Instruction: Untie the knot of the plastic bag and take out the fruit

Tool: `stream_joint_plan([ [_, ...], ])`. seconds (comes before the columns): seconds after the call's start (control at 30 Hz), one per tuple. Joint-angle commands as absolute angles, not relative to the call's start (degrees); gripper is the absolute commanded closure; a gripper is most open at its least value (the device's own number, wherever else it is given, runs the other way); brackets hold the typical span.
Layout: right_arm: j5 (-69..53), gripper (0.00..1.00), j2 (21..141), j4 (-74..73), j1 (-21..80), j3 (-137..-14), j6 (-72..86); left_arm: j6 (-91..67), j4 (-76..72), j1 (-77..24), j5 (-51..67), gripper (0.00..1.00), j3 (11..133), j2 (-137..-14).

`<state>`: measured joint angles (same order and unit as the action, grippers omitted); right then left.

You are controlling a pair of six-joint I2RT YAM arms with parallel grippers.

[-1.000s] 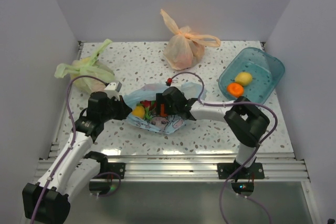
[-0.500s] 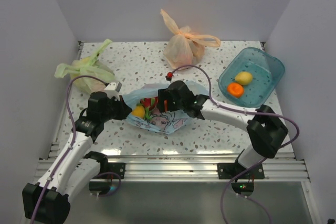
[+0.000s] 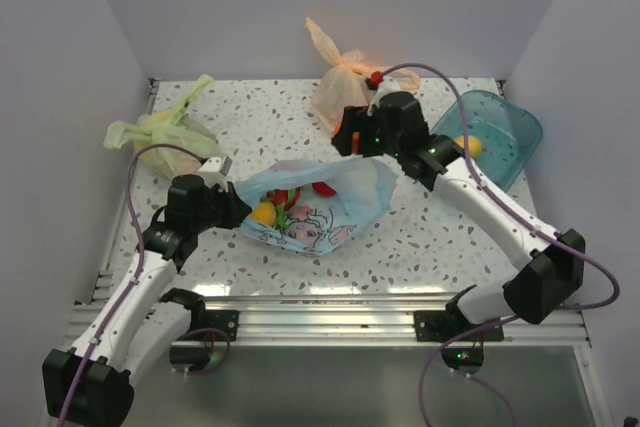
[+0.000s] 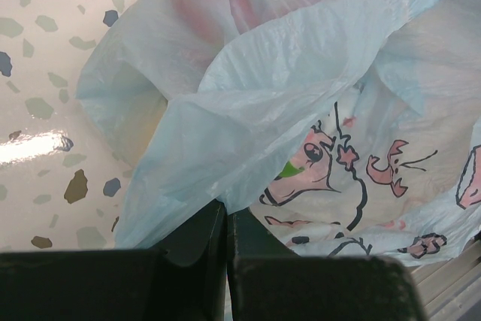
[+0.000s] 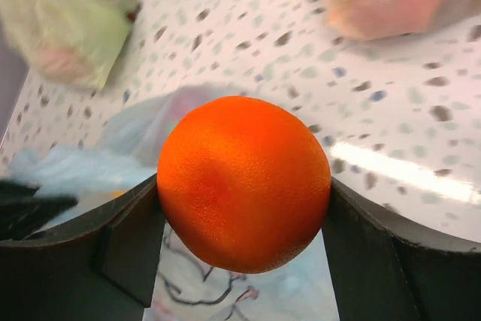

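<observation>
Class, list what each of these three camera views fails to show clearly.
1. Top view: what lies in the teal tub, partly covered by the right arm.
2. Left wrist view: what the blue bag holds, veiled by plastic the left hand pinches.
3. Right wrist view: the held orange blocks most of the bag; green bag blurred.

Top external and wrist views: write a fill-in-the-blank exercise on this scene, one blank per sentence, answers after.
The round fruit in the right pincer is coloured ____.
The left pincer is shut on the light ____ plastic bag.
The knotted bag at the far left is ____.
The teal bin sits on the ____ side of the table.
Missing words: orange; blue; green; right.
</observation>
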<state>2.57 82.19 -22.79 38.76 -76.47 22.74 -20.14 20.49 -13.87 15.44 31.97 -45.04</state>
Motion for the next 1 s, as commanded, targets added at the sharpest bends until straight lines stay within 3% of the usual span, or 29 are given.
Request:
stream_joint_plan([
  [0.0,2.81,0.64,79.72,-24.26,28.85,-78.66,22.49,-19.34,17.49,-13.36,16.26,0.95,31.46,-44.3],
  [0.27,6.67,0.61,80.51,-17.59,4.16,-70.41,30.75,-19.34,17.49,-13.36,16.52,0.95,31.55,-44.12],
  [0.53,15.2,0.56,83.14,-16.44,-8.43,-61.54,37.7,-19.25,17.4,-13.36,16.44,0.95,31.38,-44.12],
  [0.63,16.35,0.44,84.29,-16.7,-10.46,-61.08,38.23,-19.25,17.4,-13.36,16.61,0.95,31.46,-44.21],
  [0.67,16.61,0.32,85.07,-17.48,-10.46,-61.26,38.23,-19.25,17.32,-13.45,16.61,0.95,31.46,-44.3],
  [0.73,16.17,0.19,85.69,-18.19,-10.55,-61.87,38.14,-19.25,17.4,-13.36,16.61,0.95,31.46,-44.3],
  [0.77,16.26,0.07,85.69,-18.8,-10.46,-61.96,38.32,-19.25,17.32,-13.36,16.7,0.95,31.46,-44.3],
  [0.8,16.09,0.03,85.61,-18.9,-10.46,-61.96,38.49,-19.25,17.4,-13.45,16.79,0.95,31.46,-44.21],
  [0.97,14.15,0.01,82.71,-19.42,-10.02,-62.05,37.18,-19.25,17.23,-13.36,16.79,0.95,31.38,-44.21],
])
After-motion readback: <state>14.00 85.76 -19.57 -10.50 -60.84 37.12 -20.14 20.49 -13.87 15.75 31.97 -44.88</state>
